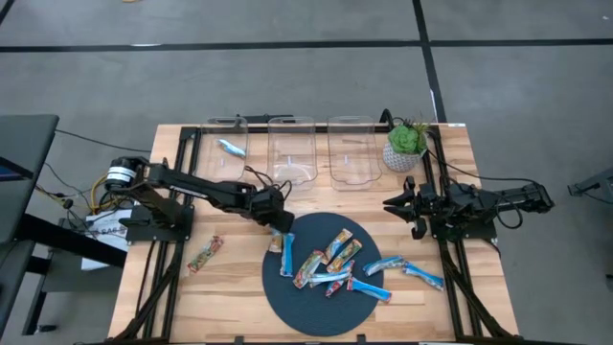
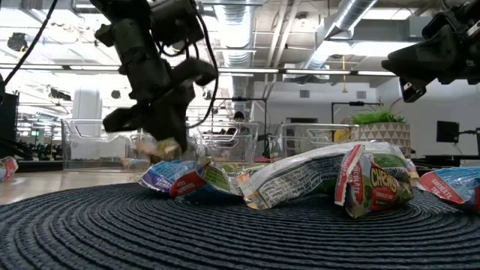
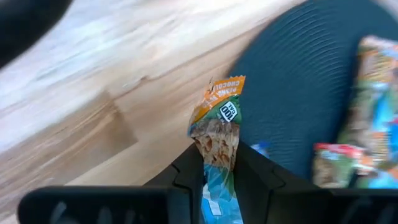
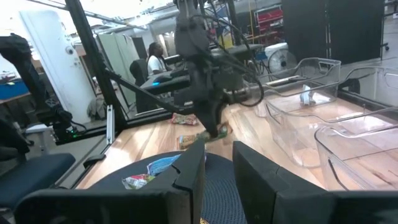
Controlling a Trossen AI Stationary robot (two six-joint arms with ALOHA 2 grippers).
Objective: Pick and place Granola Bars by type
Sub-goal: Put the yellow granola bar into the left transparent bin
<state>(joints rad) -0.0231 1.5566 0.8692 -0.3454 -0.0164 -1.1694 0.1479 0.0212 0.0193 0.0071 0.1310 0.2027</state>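
Pinched between the left gripper's two dark fingers is one multicoloured granola bar, held by one end so the rest of the wrapper sticks out past the fingertips; that end grip looks chosen to leave the bar free to drop cleanly later. From above, this gripper sits at the left rim of the round dark mat, just over the wooden table, which suggests the bar came from the mat's edge. Most of the other bars lie jumbled on the mat, blue and multicoloured wrappers mixed and partly overlapping, so sorting is at an early stage. One multicoloured bar lies apart on the bare wood to the left. Farther back stand three clear bins in a row; the left one holds a single blue bar, so it probably serves as the blue bin, and the held bar should go in another. Beside the bins is a small potted plant. The right gripper waits off the mat at the right side, fingers slightly apart and holding nothing.
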